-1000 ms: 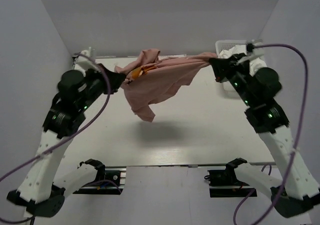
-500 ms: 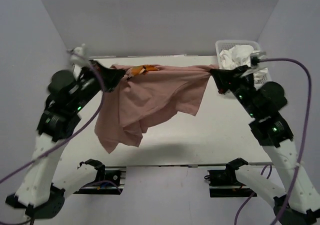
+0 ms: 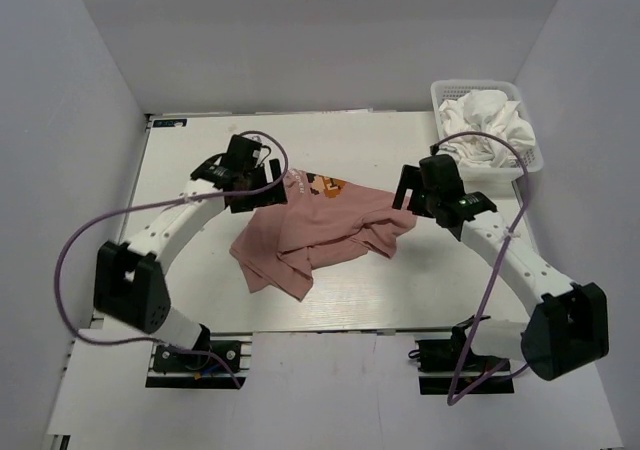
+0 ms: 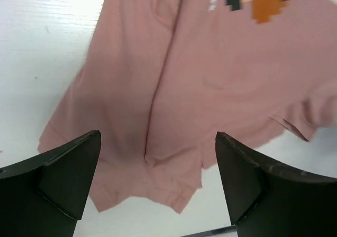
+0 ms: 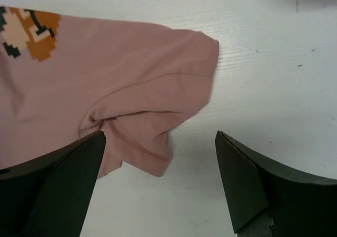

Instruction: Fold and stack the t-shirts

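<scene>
A dusty pink t-shirt [image 3: 320, 232] lies crumpled on the table's middle, and its pixel-art graphic [image 3: 322, 184] faces up near the far edge. My left gripper [image 3: 264, 194] hangs open just above the shirt's left shoulder area. In the left wrist view the pink t-shirt [image 4: 210, 79] fills the space under the gripper [image 4: 158, 179], with nothing between the fingers. My right gripper [image 3: 406, 196] is open over the shirt's right edge. The right wrist view has a rumpled sleeve [image 5: 131, 137] beside that gripper [image 5: 160, 184]. White t-shirts [image 3: 485, 120] are heaped in the basket.
A white mesh basket [image 3: 475, 84] stands at the table's back right corner, close behind the right arm. Bare white table [image 3: 200, 140] surrounds the pink shirt. Grey walls close in on the left, back and right.
Both grippers held the pink shirt stretched in the air between them. They have come down toward the table's middle and opened, and the shirt has dropped onto the table in a crumpled heap.
</scene>
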{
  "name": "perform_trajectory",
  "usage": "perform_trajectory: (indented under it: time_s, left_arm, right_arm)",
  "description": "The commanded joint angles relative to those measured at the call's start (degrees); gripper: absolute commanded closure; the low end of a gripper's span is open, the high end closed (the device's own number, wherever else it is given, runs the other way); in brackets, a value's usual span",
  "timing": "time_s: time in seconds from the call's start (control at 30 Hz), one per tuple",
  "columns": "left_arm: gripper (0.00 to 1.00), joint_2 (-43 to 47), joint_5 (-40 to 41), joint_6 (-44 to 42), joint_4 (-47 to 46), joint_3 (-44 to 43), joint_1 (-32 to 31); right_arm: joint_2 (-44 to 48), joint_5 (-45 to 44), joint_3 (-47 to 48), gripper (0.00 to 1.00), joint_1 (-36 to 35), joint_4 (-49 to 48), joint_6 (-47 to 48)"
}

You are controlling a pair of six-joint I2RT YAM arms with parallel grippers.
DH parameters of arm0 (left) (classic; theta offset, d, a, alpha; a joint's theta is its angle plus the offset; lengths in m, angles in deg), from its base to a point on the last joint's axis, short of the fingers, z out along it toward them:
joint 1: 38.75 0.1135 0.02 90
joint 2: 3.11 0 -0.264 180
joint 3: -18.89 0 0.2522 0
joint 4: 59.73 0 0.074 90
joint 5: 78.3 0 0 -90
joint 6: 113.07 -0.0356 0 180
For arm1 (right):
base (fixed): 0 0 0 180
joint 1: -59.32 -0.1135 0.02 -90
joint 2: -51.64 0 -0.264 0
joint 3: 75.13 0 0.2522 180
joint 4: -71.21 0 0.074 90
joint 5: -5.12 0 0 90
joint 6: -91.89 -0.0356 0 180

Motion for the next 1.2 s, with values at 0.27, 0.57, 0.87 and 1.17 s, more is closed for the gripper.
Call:
perform_trajectory:
  time_s: [0.27,0.57,0.87,1.17]
  left_arm:
    - [0.01,27.19,-19.23,7.3,-3.22,27.23,-2.63]
    - [0.02,25.91,-20.58,15.83,-11.15,34.63,-13.79]
    - [0.17,5.52,-7.86,15.31,-5.18,25.76,-24.34]
    - [0.5,0.94,3.32,16.89,1.14,20.75,-25.75]
  right_arm:
    - [6.64,3.75,-6.79,0.1,0.28,-0.92,0.68]
    - [4.44,9.48,-13.04,0.1,0.2,-2.06,-0.29]
    - [8.65,8.69,-14.36,0.1,0.2,-0.04,-0.82]
    - [14.02,11.15,-17.96,0.1,0.11,-0.21,-0.82]
